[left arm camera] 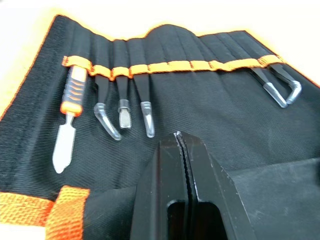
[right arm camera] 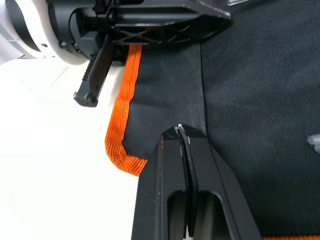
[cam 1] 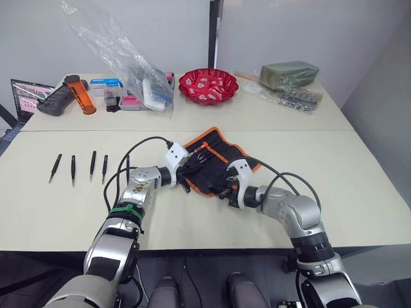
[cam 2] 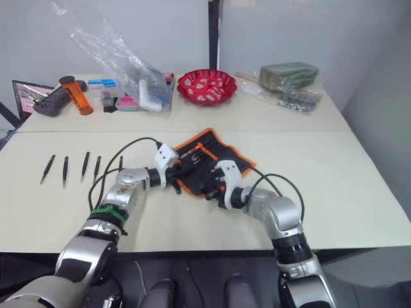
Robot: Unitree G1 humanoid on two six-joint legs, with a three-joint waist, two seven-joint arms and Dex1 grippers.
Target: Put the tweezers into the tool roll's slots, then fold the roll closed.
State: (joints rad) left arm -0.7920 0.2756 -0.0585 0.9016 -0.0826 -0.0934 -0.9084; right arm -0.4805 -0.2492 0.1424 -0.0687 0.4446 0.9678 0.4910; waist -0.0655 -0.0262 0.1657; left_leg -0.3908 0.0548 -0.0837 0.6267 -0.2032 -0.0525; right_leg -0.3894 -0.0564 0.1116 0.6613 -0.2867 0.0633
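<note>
Left wrist view shows tools in the slots [left arm camera: 150, 66]; both grippers' jaws clenched, empty.

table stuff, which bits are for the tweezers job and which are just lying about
For the job:
- tool roll, open, some tools already in its slots
- loose tweezers in a row on the table
- left hand and right hand, both shut over the roll

Lying about:
- red bowl
- orange bottle
- plastic bag
- green packet

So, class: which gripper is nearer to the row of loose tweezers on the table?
Left. The left gripper sits at the roll's edge nearest the tweezers; the right gripper is further over the roll, away from them.
</note>
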